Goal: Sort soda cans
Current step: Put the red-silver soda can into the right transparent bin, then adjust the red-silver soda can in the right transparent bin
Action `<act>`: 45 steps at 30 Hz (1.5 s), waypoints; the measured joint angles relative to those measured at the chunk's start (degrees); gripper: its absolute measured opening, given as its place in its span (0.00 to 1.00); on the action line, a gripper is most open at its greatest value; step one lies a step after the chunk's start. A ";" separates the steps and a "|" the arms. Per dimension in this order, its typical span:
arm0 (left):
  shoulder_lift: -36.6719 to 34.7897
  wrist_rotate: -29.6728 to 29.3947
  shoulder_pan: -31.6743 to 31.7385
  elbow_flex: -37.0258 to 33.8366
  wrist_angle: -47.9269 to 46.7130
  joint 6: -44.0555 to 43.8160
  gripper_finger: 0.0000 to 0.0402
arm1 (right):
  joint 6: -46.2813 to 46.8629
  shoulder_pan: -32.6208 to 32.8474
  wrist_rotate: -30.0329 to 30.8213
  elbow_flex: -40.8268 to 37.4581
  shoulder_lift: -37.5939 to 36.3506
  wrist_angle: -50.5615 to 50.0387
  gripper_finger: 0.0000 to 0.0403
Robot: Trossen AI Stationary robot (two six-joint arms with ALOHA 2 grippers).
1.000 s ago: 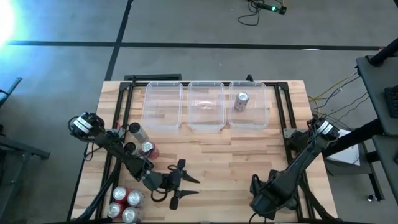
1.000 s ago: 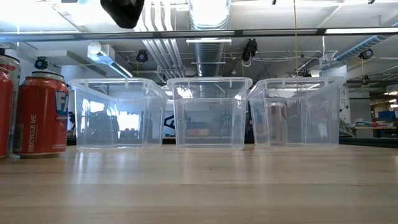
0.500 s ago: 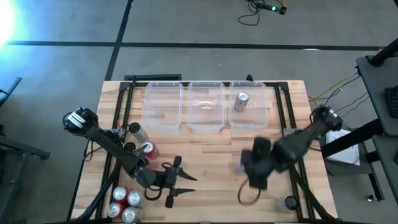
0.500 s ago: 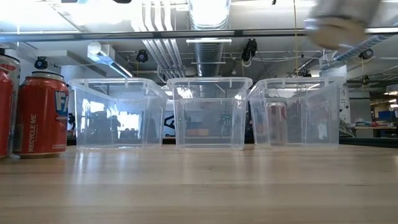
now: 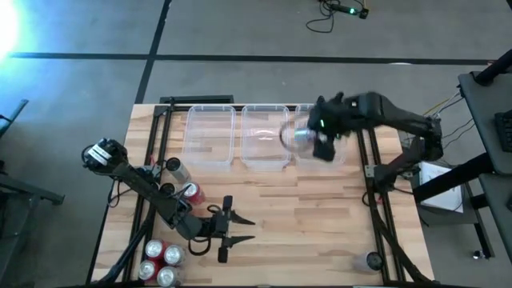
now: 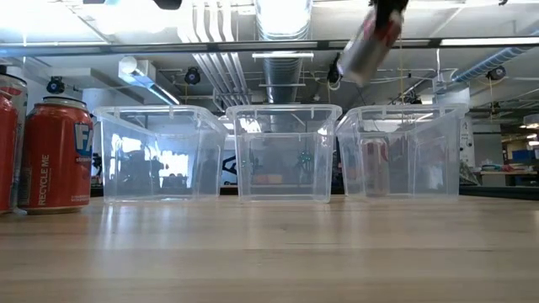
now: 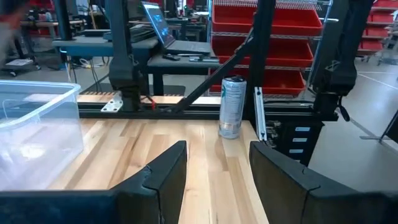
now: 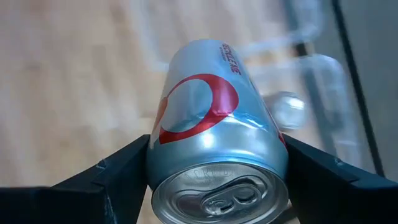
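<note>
My right gripper (image 5: 308, 136) hovers high over the gap between the middle bin (image 5: 265, 136) and the right bin (image 5: 340, 152), shut on a silver soda can with a red mark (image 8: 214, 118). The low view shows that can (image 6: 366, 46) tilted in the air. Another silver can (image 6: 374, 167) stands in the right bin. My left gripper (image 5: 232, 230) is open over the near left part of the table, touching nothing. Red cans (image 5: 160, 260) stand at the near left corner, with a silver can (image 5: 178, 170) and a red can (image 5: 190, 192) farther in. My right gripper pinches the silver can by its side wall (image 8: 158, 155), one finger (image 8: 112, 177) on each flank. The can lies along the fingers, its tab end (image 8: 221, 199) toward the wrist. It is lifted clear, tilted, slanting down over the bins.
Three clear bins stand in a row at the far edge, the left one (image 5: 210, 136) with nothing visible inside. A lone silver can (image 5: 373, 260) stands at the near right corner, also in the left wrist view (image 7: 232, 106). Bare wood lies in the middle.
My right arm has swung up from the near right corner and toward the far edge, carrying the silver can over the bins. The lone can at the near right corner has stayed where it was. My left gripper has shifted slightly toward the far edge.
</note>
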 joint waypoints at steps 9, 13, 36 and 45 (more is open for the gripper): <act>-0.08 0.02 -0.02 0.00 -0.56 0.54 0.40 | -13.02 -16.27 -9.07 -10.78 2.13 -0.14 0.74; -0.54 0.05 -0.02 -0.02 -2.16 0.80 0.40 | -17.70 -18.53 -8.24 -15.10 4.30 0.00 0.74; -4.85 0.24 -1.09 -0.04 -13.69 -8.48 0.40 | -27.96 -24.32 5.00 -19.37 17.67 4.85 0.82; -5.87 0.41 -1.75 -0.04 -15.11 -8.49 0.40 | -27.80 -24.79 5.69 -19.10 16.16 5.04 0.90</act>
